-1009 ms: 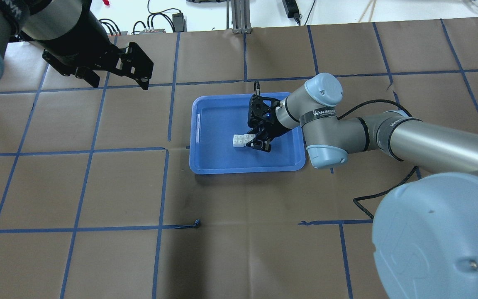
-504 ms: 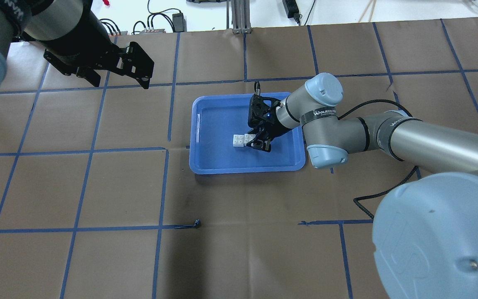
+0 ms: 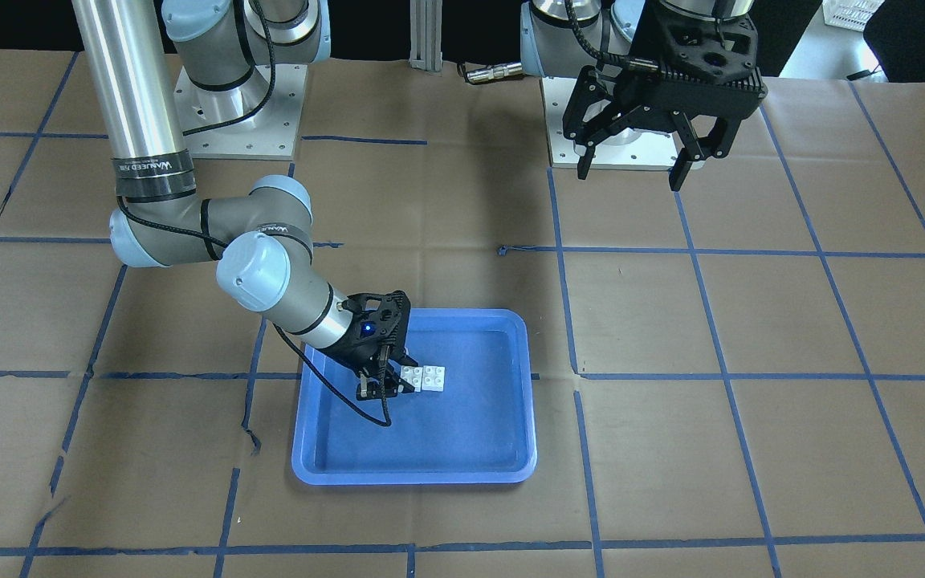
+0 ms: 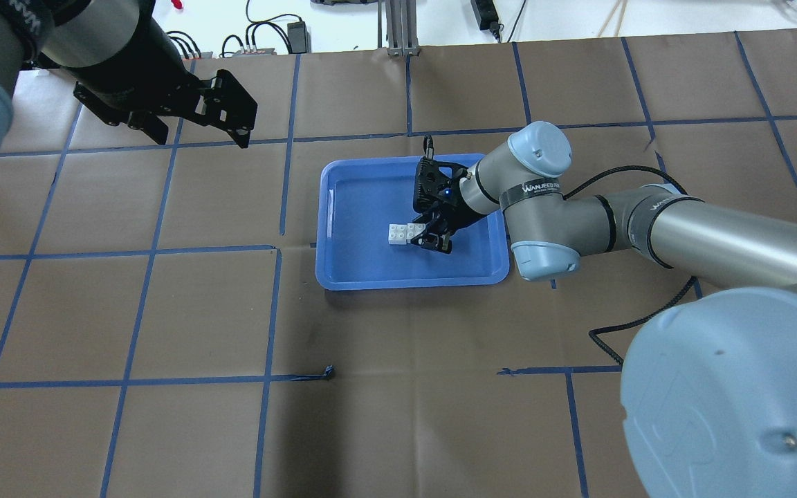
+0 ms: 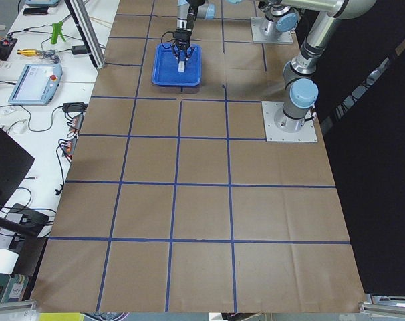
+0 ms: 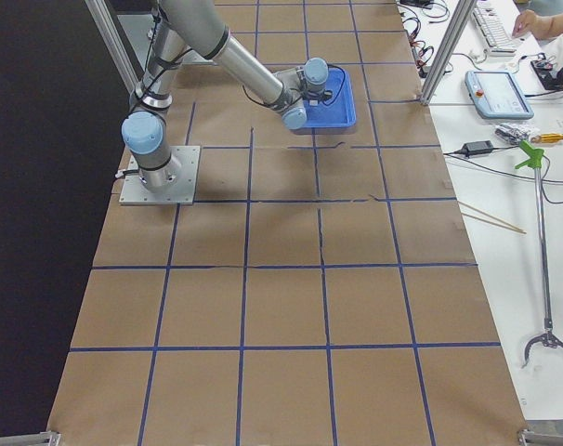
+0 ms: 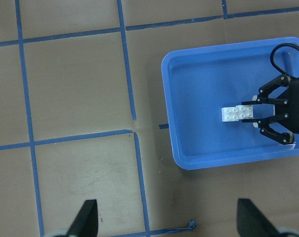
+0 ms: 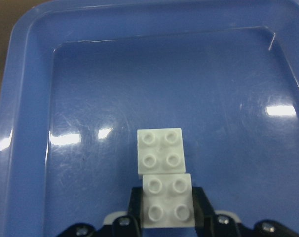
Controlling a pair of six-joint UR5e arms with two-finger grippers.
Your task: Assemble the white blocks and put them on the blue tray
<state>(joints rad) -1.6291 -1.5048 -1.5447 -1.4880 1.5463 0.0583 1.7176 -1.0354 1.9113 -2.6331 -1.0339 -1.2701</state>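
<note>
Two white blocks (image 8: 160,150) are joined in a staggered step and rest on the floor of the blue tray (image 4: 412,282), near its middle. They also show in the overhead view (image 4: 398,234), the front view (image 3: 424,377) and the left wrist view (image 7: 237,113). My right gripper (image 4: 420,238) is low in the tray. Its fingers (image 8: 134,202) press both sides of the nearer block. My left gripper (image 4: 198,135) is open and empty, held high over the far left of the table, well away from the tray.
The table is covered in brown paper with a blue tape grid. The tray's raised rim (image 3: 414,478) surrounds the blocks. The two arm bases (image 3: 238,104) stand at the robot's edge. Desks with tools and cables (image 5: 35,73) lie beyond the table's far edge.
</note>
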